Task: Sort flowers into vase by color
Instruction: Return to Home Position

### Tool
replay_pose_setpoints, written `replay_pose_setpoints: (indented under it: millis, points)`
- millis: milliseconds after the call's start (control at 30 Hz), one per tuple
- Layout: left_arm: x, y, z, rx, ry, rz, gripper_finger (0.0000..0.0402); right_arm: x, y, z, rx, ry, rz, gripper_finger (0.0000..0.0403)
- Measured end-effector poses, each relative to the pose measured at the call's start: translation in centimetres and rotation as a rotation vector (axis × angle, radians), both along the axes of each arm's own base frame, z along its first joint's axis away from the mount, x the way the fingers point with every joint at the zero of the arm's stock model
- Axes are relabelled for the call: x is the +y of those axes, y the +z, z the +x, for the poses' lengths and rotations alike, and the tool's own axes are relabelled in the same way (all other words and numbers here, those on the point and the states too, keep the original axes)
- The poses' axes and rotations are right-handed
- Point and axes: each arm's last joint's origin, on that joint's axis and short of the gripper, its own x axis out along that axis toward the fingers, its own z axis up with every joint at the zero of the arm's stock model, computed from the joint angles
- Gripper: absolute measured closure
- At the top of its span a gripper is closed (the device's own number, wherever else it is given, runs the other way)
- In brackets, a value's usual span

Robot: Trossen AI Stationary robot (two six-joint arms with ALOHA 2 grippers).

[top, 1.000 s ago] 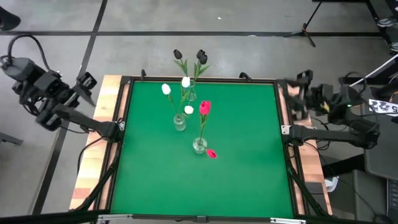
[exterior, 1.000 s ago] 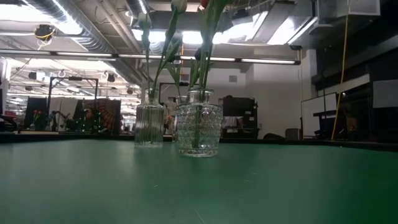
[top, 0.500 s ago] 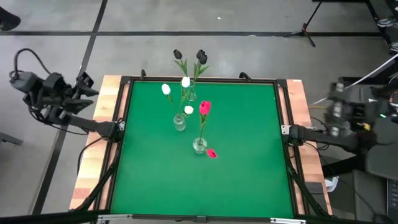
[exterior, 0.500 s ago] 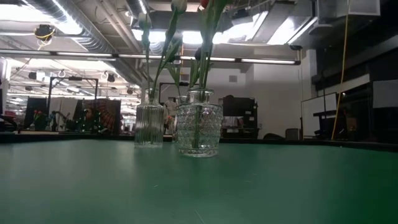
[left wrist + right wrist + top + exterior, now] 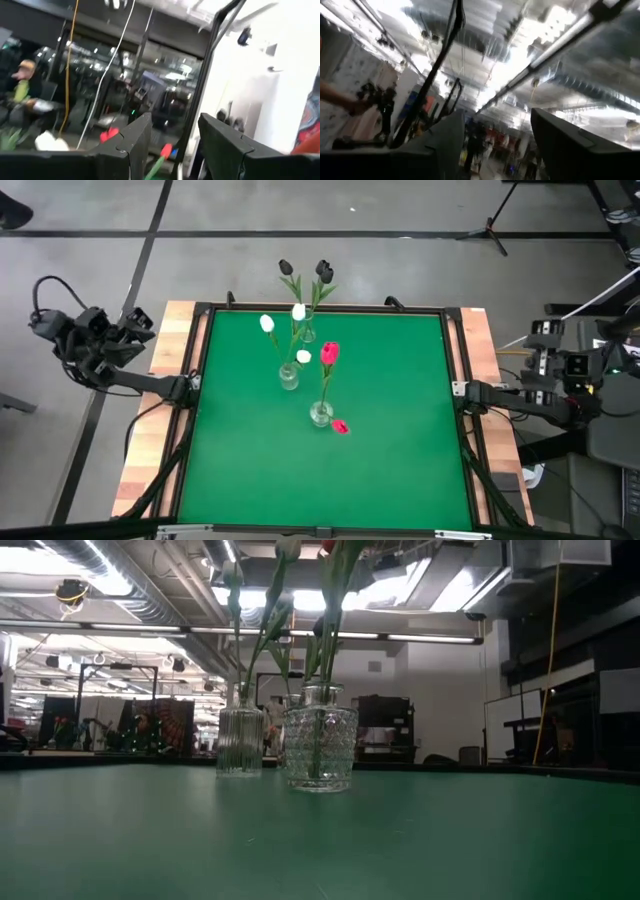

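Green desk [image 5: 400,440] holds black flowers [image 5: 323,270], white flowers [image 5: 267,323] and pink flowers [image 5: 330,352] in separate vases [image 5: 321,414], so sorting looks finished; left gripper [image 5: 175,120] and right gripper [image 5: 496,114] hang parted, empty, beyond its side edges.

On the table [image 5: 400,430], flowers [image 5: 330,352] fill the far vase [image 5: 309,335], the middle vase [image 5: 289,380] before it, and the near vase [image 5: 321,415].

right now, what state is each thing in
left gripper, open, empty, off the left side of the table
right gripper, open, empty, off the table's right side
black flowers, standing in the far vase
white flowers, standing in the middle vase
pink flowers, in the near vase, one head low beside it
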Motion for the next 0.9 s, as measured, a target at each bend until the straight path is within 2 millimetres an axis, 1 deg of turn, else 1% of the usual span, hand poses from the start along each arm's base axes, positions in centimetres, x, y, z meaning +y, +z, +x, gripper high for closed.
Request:
replay_pose_setpoints:
  millis: [33, 100, 167, 267, 333, 400, 533, 567, 667, 767, 833, 900]
  points:
    - [0.0, 0.1, 0.1, -0.012, -0.005, -0.003, 0.0239, 0.0, 0.0, 0.1, -0.018, 0.007, -0.011, 0.0176]
    - [-0.2, -0.5, 0.8, 0.016, -0.013, -0.005, 0.0239, -0.2, -0.7, 1.3, -0.016, 0.006, -0.01, 0.0176]
    - [-0.4, -1.2, 1.6, 0.042, -0.037, -0.018, 0.0239, -0.5, -2.1, 2.9, 0.015, 0.022, -0.009, 0.0176]
    - [-0.5, -1.8, 2.3, 0.054, -0.07, -0.032, 0.0239, -1.0, -4.4, 5.5, 0.009, 0.05, 0.005, 0.0176]
    - [-0.7, -2.5, 3.1, 0.088, -0.092, -0.046, 0.0239, -1.4, -6.9, 7.6, 0.019, 0.063, 0.038, 0.0175]
    - [-0.9, -3.1, 3.9, 0.111, -0.113, -0.048, 0.0239, -1.7, -9.3, 9.1, -0.015, 0.073, 0.043, 0.0175]
    - [-1.3, -4.1, 5.1, 0.13, -0.157, -0.04, 0.0239, -1.9, -14.2, 10.5, -0.155, 0.1, 0.008, 0.0175]
    - [-1.3, -4.4, 5.4, 0.134, -0.16, -0.036, 0.0239, -1.9, -14.4, 10.6, -0.157, 0.106, 0.001, 0.0175]
    - [-1.5, -4.7, 5.9, 0.113, -0.179, -0.008, 0.0239, -1.9, -14.4, 11.0, -0.084, 0.102, -0.023, 0.0175]
    - [-1.7, -5.7, 6.7, 0.161, -0.184, 0.007, 0.0239, -1.9, -14.8, 11.3, -0.052, 0.114, -0.048, 0.0175]
    - [-1.8, -6.5, 7.3, 0.19, -0.181, 0.022, 0.0239, -1.9, -15.5, 11.6, -0.008, 0.119, -0.076, 0.0175]
    - [-1.9, -7.5, 8.1, 0.218, -0.18, 0.03, 0.0239, -2.0, -16.3, 12.1, 0.071, 0.087, -0.049, 0.0175]
